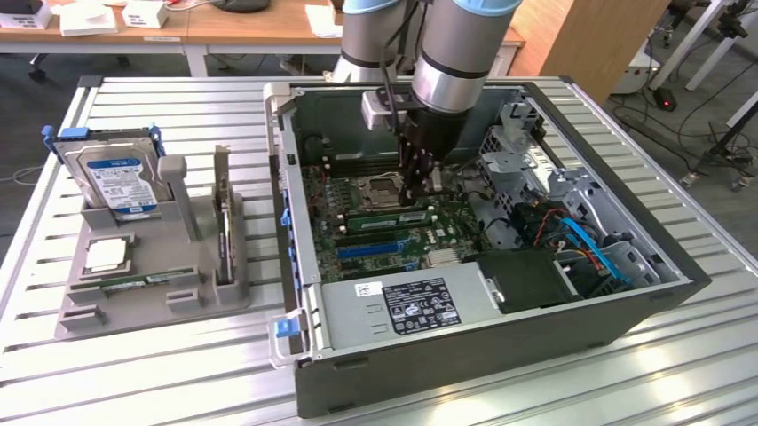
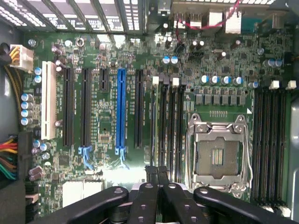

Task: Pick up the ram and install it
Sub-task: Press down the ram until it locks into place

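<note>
Gripper [image 1: 417, 197] shut over motherboard [image 1: 355, 191]; one ram [image 1: 388, 217] installed.

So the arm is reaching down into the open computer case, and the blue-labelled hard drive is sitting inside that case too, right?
Not quite. The arm does reach down into the open computer case, but the blue-labelled hard drive is outside it. It stands in the grey holder on the table, toward the exterior view's left. The exterior view shows this.
</note>
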Motion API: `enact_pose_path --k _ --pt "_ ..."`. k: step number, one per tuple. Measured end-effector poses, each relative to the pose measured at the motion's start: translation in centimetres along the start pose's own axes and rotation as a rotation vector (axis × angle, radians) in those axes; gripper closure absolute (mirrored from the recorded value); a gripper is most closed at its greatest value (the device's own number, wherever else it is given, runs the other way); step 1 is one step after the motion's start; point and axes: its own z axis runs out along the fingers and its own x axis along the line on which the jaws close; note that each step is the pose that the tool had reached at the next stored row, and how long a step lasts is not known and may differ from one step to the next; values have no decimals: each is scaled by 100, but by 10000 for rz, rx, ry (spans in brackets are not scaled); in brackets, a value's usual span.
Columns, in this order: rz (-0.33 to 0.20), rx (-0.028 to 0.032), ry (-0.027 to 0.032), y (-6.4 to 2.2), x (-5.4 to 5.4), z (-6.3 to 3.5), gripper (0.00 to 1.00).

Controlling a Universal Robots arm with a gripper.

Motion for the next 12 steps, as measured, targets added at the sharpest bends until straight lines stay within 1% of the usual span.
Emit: enact_pose_path --k 8,11,12 --pt "13 0 0 123 -1 5 91" --pt "125 2 -5 338 -2 16 91" --pt "136 3 -5 352 -2 17 91"
